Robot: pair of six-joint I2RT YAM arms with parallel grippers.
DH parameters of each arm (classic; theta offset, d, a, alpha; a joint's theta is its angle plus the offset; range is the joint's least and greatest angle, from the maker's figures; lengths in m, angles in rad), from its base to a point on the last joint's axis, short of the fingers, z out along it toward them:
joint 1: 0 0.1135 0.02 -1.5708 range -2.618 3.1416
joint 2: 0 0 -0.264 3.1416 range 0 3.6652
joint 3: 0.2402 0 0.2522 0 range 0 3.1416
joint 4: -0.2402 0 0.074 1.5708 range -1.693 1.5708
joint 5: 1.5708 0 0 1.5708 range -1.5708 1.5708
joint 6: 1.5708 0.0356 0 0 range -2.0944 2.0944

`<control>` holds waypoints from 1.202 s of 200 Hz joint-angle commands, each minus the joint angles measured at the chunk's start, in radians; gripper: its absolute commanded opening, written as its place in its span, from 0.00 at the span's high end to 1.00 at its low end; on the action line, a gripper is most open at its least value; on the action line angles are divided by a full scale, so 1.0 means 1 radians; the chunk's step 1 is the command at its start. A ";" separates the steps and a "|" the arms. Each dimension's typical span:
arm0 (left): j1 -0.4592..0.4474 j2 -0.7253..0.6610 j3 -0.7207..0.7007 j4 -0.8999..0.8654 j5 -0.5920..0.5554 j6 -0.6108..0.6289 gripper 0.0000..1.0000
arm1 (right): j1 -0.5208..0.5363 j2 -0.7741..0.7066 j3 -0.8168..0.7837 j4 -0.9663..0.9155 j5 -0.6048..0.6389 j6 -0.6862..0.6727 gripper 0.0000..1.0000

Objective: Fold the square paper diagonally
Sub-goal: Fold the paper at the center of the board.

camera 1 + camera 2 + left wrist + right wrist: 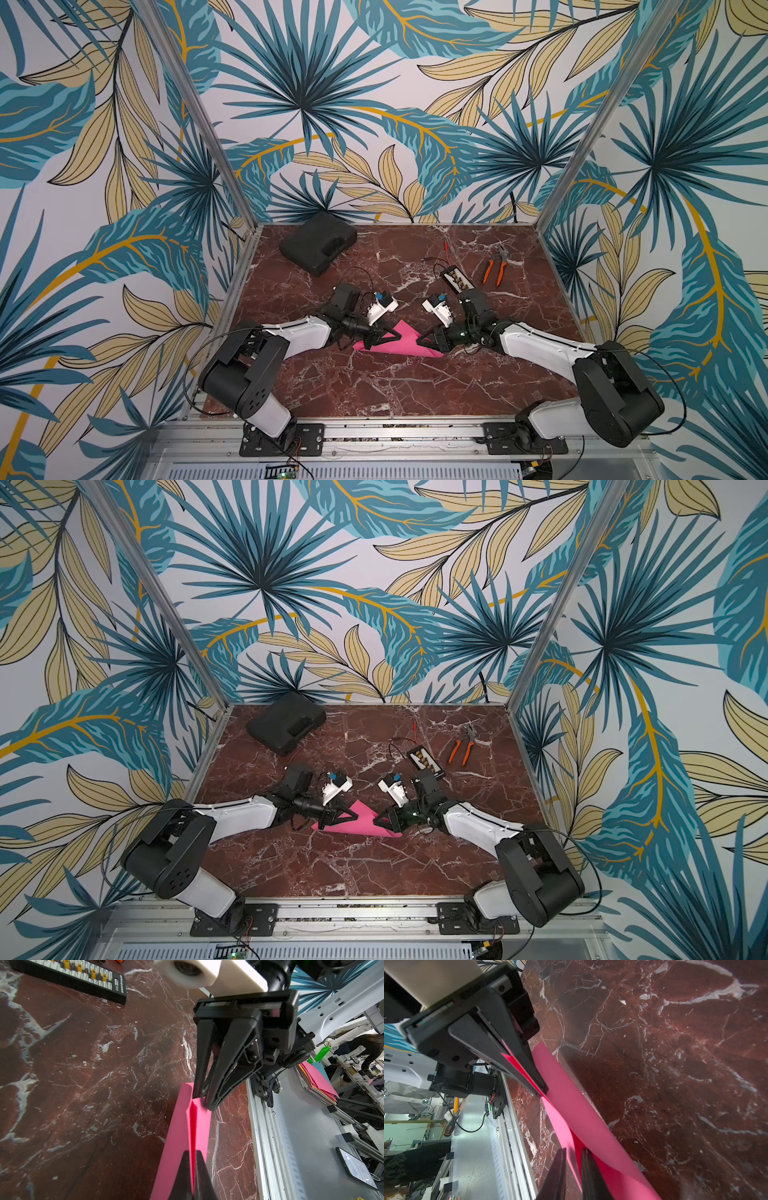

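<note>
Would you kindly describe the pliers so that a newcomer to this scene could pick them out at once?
Look at the red-brown marble tabletop and go to its far right part, beyond the right arm. There, beside a flat black box of small parts, lie the pliers: the only tool with orange handles, its jaws pointing to the back wall.

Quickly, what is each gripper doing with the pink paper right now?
Left gripper: shut on the square paper.
Right gripper: jaws astride it, grip cannot be told.
</note>
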State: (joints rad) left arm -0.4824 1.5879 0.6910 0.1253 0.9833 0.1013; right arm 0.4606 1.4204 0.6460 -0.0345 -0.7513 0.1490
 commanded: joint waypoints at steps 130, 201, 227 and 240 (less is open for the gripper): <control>0.007 0.031 0.041 -0.033 0.008 0.009 0.89 | -0.001 0.022 0.027 -0.062 0.029 -0.051 1.00; 0.007 0.037 0.044 -0.041 0.008 0.010 0.89 | 0.000 0.009 0.032 -0.062 0.035 -0.047 1.00; 0.007 0.039 0.045 -0.044 0.006 0.010 0.88 | 0.000 0.012 0.036 -0.066 0.031 -0.051 1.00; 0.006 0.039 0.045 -0.044 0.008 0.009 0.87 | 0.000 0.013 0.040 -0.070 0.030 -0.053 1.00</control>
State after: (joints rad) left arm -0.4824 1.6127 0.7086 0.0883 0.9836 0.1009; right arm 0.4606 1.4311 0.6666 -0.0845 -0.7254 0.1181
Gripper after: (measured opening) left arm 0.123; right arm 0.044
